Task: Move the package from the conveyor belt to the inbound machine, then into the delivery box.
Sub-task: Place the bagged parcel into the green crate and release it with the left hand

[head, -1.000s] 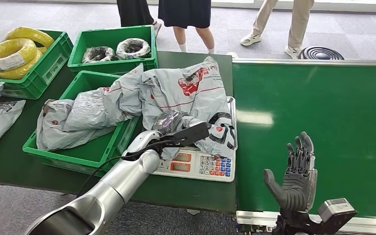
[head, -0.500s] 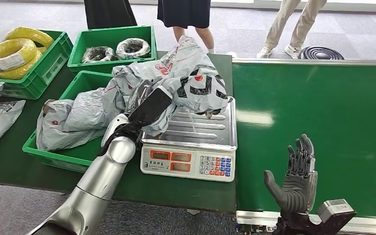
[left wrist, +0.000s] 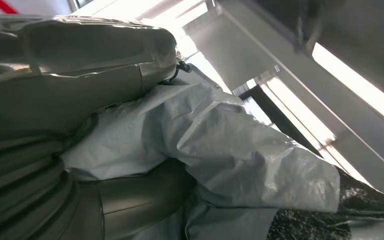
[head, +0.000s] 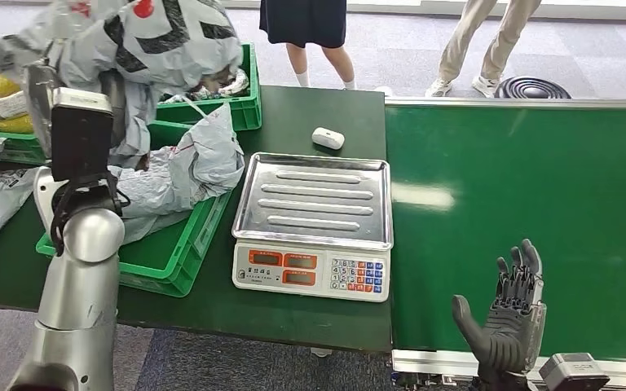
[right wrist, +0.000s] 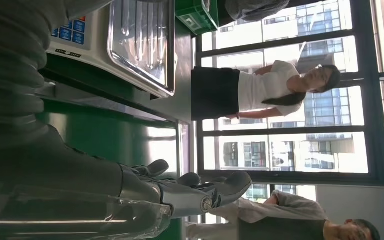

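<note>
I have the package (head: 143, 37), a crumpled grey mailer bag, lifted high above the near green crate (head: 171, 252) that sits just left of the scale (head: 314, 224). My left hand (left wrist: 55, 125) is clamped on it; from the wrist I see the thumb and the ribbed cover pressed against the plastic, with folds of the bag bulging out between them.

The risk, as I judge it, is the slack. The bag hangs loose around my fingers, and a trailing fold could snag on the wrist camera housing (head: 81, 134) or stay draped over it when I let go. The crate below already holds another grey bag (head: 183, 163) heaped above its rim, so mine may slide off that mound onto the dark green table (head: 293, 309), left of the scale, instead of settling inside. Slick film could also slip from my hold early.

My right hand (head: 505, 322) is idle, fingers apart and upright, holding nothing, over the near edge of the green conveyor belt (head: 538, 187) to the right of the scale.

The head view gives me the layout: crate, scale, a small white device (head: 328, 138) beyond the scale. The left wrist view gives the contact itself. The right wrist view adds a person (right wrist: 260, 92) standing beyond the scale by tall windows.
</note>
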